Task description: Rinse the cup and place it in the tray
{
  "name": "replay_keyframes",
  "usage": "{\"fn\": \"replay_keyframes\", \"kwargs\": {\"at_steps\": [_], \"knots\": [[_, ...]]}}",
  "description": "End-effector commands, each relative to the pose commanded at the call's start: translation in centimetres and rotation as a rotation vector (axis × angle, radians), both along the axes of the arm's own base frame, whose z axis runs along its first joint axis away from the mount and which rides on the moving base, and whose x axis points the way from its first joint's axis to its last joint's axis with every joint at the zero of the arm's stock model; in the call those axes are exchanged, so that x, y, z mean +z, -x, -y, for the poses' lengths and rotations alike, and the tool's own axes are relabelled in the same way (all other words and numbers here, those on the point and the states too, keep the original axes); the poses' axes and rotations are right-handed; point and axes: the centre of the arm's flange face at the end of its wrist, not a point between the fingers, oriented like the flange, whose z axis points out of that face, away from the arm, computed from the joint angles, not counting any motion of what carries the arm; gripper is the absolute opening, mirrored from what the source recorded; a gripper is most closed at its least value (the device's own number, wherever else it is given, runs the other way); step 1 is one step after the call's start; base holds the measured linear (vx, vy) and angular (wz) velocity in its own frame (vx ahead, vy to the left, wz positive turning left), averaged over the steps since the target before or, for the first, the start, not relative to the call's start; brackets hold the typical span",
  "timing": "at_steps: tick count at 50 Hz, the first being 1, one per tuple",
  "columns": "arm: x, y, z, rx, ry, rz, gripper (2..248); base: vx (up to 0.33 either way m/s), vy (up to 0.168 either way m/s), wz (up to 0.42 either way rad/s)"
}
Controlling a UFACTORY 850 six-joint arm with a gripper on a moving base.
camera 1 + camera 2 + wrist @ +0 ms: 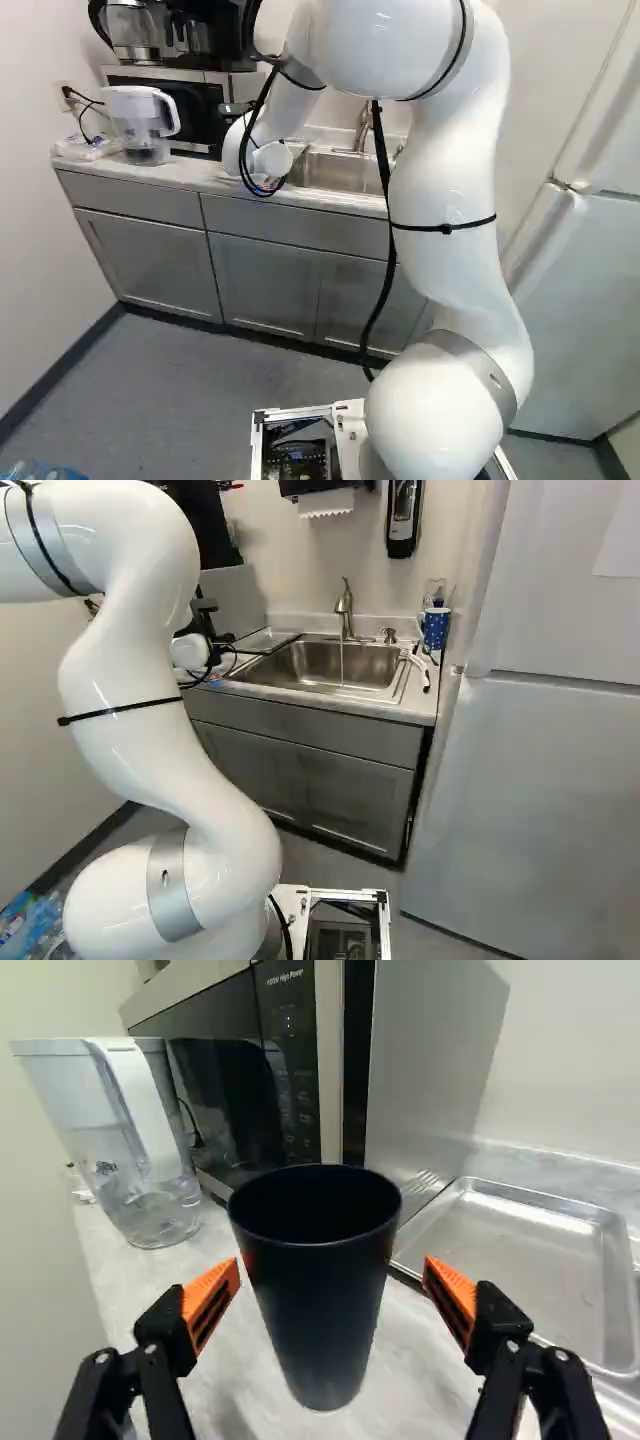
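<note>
Wrist view: clear pitcher (130, 1150) with white handle, upright on the counter (225, 1400), next to the microwave (225, 1100). Black cup (315, 1300) upright on the counter in front of the microwave, mouth up, sides tapering down. Fingers (210, 1295) spread, orange pads facing each other, cup between them. Plain gap on the tray side; other pad is right by the cup wall, can't tell if it touches. No grip on it. Metal tray (510, 1245) lies flat just past the cup, apart from it, nothing in it.

Base views: coffee maker (132, 32) sits on top of the microwave at the left of the left base view. White arm (445, 190) rises right of the middle there and reaches over toward the microwave end of the counter. Right base view: sink (340, 663) is beyond the tray, faucet (345, 610) at its back edge, thin stream of water (342, 665) falling into the basin. Blue dotted mug (436, 630) by the wall past the sink. Fridge (530, 780) at far right.
</note>
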Motion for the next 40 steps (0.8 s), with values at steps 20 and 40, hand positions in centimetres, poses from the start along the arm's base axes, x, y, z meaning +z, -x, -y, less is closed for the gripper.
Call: {"fn": "replay_keyframes", "kwargs": {"at_steps": [20, 40], "knots": [[0.1, 0.0, 0.0, 0.0, -0.001, 0.002, 125, 0.0, 0.0, 0.0], [2.3, 0.8, 2.1, -0.024, -0.012, 0.025, 125, 0.0, 0.0, 0.0]]}}
